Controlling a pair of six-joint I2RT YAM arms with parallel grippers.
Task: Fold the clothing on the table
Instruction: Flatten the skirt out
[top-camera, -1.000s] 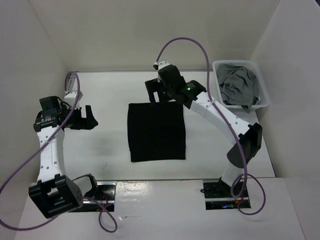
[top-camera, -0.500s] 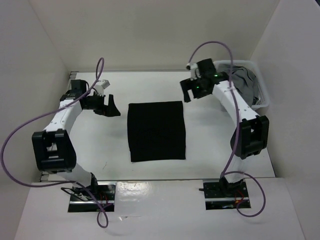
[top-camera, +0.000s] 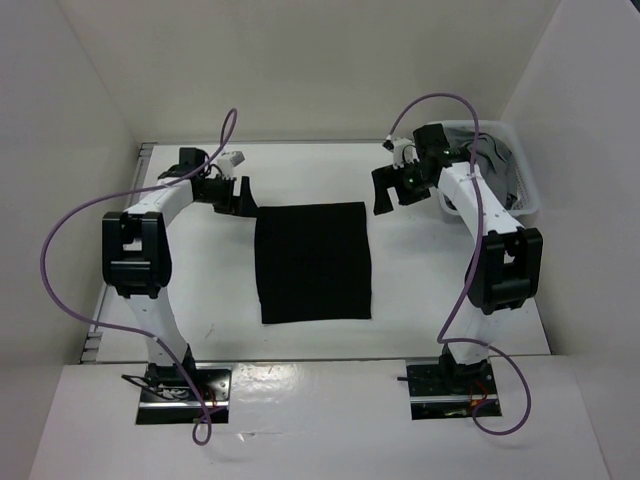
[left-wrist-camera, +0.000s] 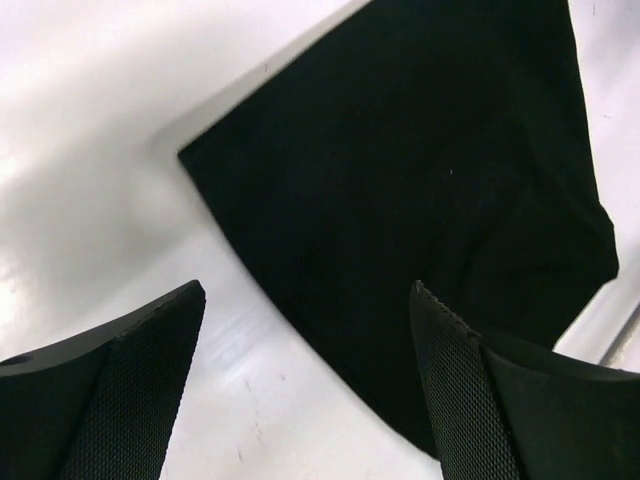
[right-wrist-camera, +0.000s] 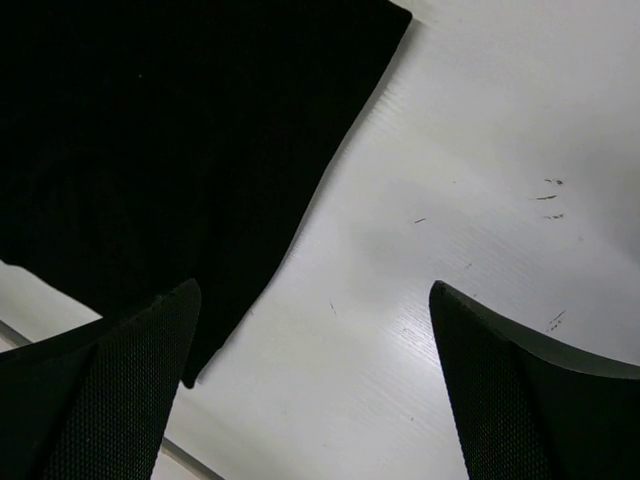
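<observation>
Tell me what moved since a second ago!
The left gripper swung in to the far left corner of the clothing. The right gripper slid right, to its far right corner. Both are open and hold nothing. The clothing stayed flat on the table, and the basket with the grey garment didn't move.

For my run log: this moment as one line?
clothing: flat on table, unheld | left gripper: open, by far-left corner | right gripper: open, by far-right corner

Looked like a robotics lab test cell: white table (top-camera: 420, 290) boxed in by plain white panels (top-camera: 300, 70), left arm (top-camera: 135, 250) and right arm (top-camera: 505, 265) bolted to metal base plates (top-camera: 215, 385), loose purple cable (top-camera: 432, 97), plastic basket (top-camera: 522, 170) in the corner.
</observation>
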